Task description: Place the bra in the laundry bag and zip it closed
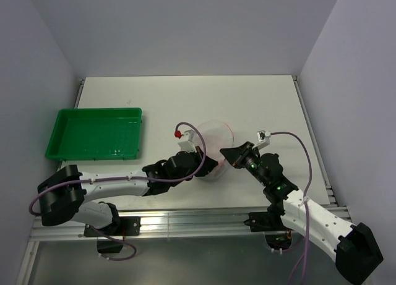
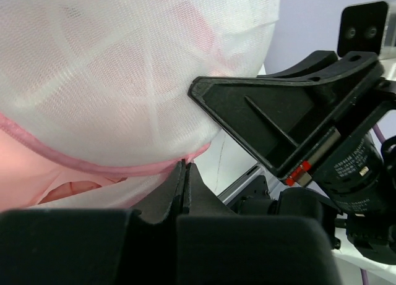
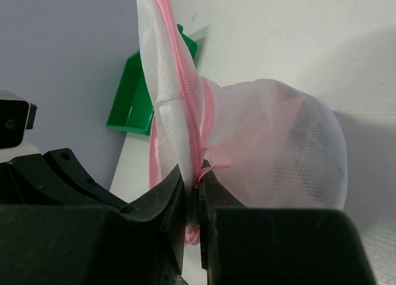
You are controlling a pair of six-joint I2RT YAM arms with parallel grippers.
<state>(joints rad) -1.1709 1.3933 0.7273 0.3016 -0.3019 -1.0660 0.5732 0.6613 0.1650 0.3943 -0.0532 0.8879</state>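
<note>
Mostly bra (image 2: 204, 31) is a pink blur through mesh; right gripper (image 3: 197, 186) pinches laundry bag (image 3: 272, 149) zipper edge, bag at 12 o'clock; left gripper (image 2: 185, 174) fully closed under trim, hold unclear.

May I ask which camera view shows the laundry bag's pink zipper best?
The right wrist view: the pink zipper runs down the edge of the laundry bag into the right gripper. The left wrist view shows only a stretch; the top view, a tinge.
</note>
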